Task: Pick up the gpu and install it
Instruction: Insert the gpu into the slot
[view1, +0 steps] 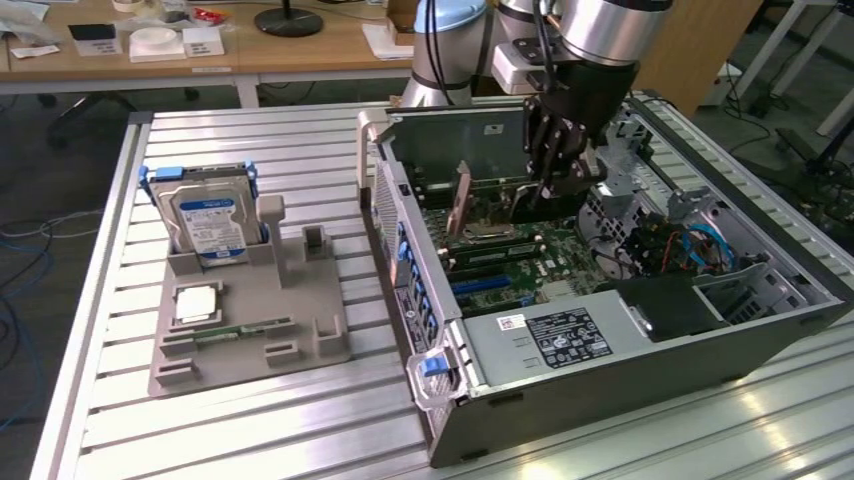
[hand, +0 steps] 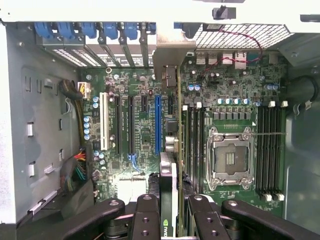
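Note:
My gripper (view1: 554, 185) reaches down into the open computer case (view1: 641, 400) and is shut on the gpu (view1: 467, 205). The card stands on edge, upright, just above the motherboard (hand: 140, 125). In the wrist view the gpu (hand: 171, 170) shows edge-on between my two black fingers (hand: 149, 216). It runs alongside the blue expansion slot (hand: 158, 125), and its metal bracket end (hand: 169, 65) faces the case's rear slot openings. Whether its edge sits in a slot I cannot tell.
A grey parts holder (view1: 307, 340) on the slatted table in the exterior view's left carries an upright silver hard drive (view1: 207, 220) and a lying memory stick (view1: 240, 328). Inside the case are the CPU socket (hand: 230, 157), memory slots, cables and a power supply (view1: 561, 335).

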